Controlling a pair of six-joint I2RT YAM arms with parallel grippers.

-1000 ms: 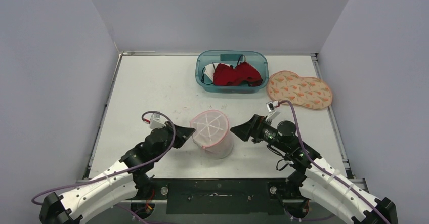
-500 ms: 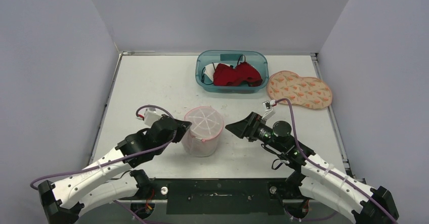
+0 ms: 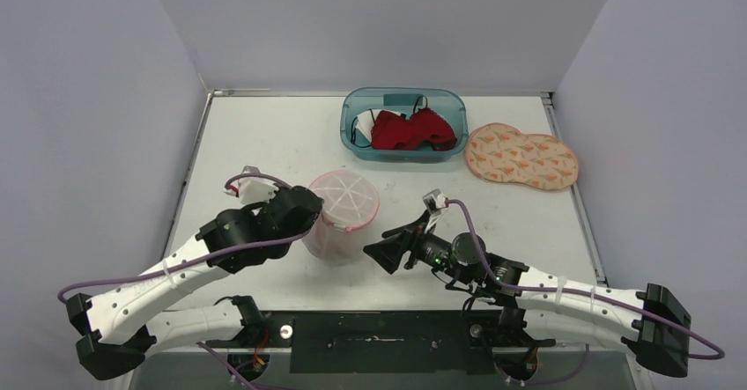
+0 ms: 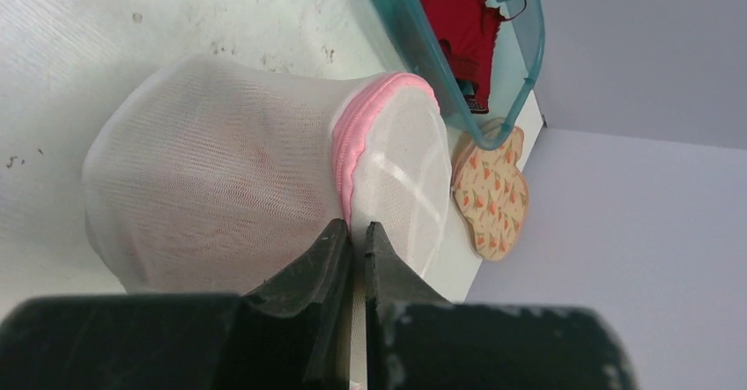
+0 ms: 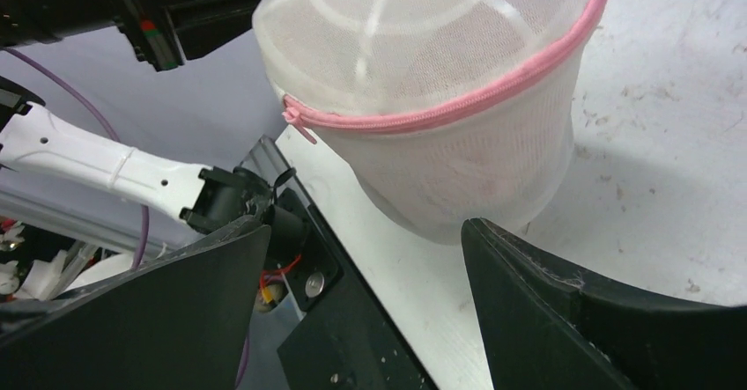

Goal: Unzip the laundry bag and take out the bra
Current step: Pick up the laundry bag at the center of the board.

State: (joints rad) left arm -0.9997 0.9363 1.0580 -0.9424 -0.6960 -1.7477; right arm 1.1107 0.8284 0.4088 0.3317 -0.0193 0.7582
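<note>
The white tabletop (image 3: 264,143), scuffed and speckled with grime, is boxed in by plain pale lavender walls (image 3: 379,20) on three sides. Near its front edge the mesh laundry bag (image 3: 348,224) hangs from the left gripper, its pink zipper (image 5: 458,108) closed round the lid, the pull (image 5: 295,128) hanging at the seam. The left gripper (image 4: 356,242) has its jaws almost together, pinching the bag's mesh at the zipper. The right gripper (image 3: 388,247) is spread wide just beside the bag, holding nothing. A red bra (image 3: 412,131) lies in a teal bin (image 3: 401,91) near the far edge, with a peach patterned pad (image 3: 521,155) beside it.
</note>
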